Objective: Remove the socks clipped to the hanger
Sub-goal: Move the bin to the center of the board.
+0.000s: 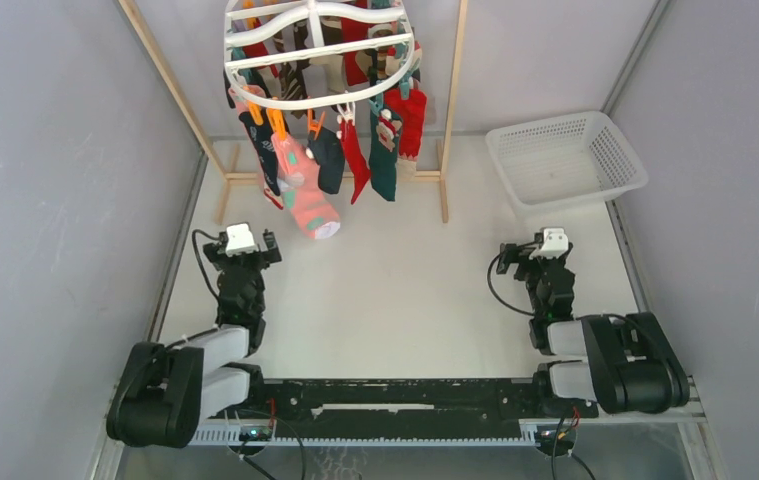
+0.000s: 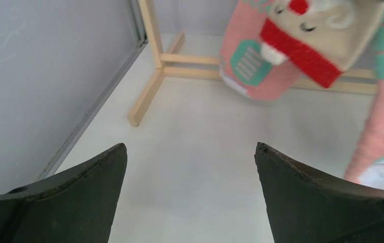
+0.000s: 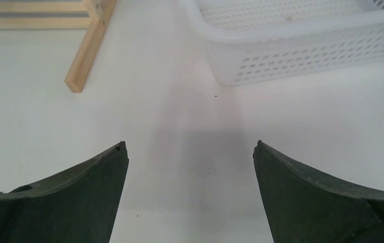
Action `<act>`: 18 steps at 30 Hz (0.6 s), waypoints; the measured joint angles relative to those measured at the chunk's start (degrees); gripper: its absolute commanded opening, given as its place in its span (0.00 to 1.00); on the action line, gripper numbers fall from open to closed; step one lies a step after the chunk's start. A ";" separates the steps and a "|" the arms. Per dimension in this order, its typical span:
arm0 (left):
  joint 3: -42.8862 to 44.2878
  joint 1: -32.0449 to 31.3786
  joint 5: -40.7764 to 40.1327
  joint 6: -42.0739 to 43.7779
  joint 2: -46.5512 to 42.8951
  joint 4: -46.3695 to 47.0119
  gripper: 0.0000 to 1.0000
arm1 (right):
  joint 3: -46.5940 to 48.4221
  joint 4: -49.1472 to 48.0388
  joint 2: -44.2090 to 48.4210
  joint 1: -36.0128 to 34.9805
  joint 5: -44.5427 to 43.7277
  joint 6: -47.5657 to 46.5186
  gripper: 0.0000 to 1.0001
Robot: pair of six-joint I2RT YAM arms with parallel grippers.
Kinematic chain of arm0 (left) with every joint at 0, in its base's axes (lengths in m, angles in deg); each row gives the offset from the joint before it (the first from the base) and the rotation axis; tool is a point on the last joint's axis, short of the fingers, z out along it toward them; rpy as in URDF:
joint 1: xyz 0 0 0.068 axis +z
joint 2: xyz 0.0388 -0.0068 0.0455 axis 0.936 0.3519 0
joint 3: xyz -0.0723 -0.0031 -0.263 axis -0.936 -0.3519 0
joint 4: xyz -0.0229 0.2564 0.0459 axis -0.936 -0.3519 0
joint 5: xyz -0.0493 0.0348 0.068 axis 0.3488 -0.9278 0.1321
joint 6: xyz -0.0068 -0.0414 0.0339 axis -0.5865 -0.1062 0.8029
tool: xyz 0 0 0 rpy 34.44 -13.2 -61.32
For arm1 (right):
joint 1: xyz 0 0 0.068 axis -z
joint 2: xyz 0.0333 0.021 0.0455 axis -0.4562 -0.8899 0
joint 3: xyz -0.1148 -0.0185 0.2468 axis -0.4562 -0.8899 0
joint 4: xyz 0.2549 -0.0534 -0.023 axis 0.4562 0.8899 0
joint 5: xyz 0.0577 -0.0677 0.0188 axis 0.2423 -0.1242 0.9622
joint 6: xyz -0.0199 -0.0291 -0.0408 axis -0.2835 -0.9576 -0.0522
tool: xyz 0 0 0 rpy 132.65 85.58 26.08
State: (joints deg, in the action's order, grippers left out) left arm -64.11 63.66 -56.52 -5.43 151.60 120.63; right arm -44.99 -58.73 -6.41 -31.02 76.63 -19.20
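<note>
Hanging at far centre-left: white oval hanger [image 1: 320,45], set between uprights of wooden rack frame [image 1: 452,110]. Socks [image 1: 385,150] clipped below ring, mixed colours: red, dark teal, navy, black. Salmon pink patterned sock [image 1: 307,195] hangs lowest, nearest tool. Left gripper [image 1: 243,250] sits near-left of that sock, close but apart; fingers spread wide, nothing between. Left wrist view: same sock ahead, right of centre. Right gripper [image 1: 545,250] well apart from hanger, jaws wide, empty. White mesh basket [image 1: 555,125] beyond it, far right.
</note>
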 measured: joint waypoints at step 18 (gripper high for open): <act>9.81 -9.33 -3.21 -6.05 -27.71 -34.16 1.00 | 5.92 47.25 49.20 0.83 -7.96 15.47 1.00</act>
State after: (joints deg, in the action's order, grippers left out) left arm -54.30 54.33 -59.74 -11.49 123.89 86.46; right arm -39.07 -11.48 42.79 -30.19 68.68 -3.73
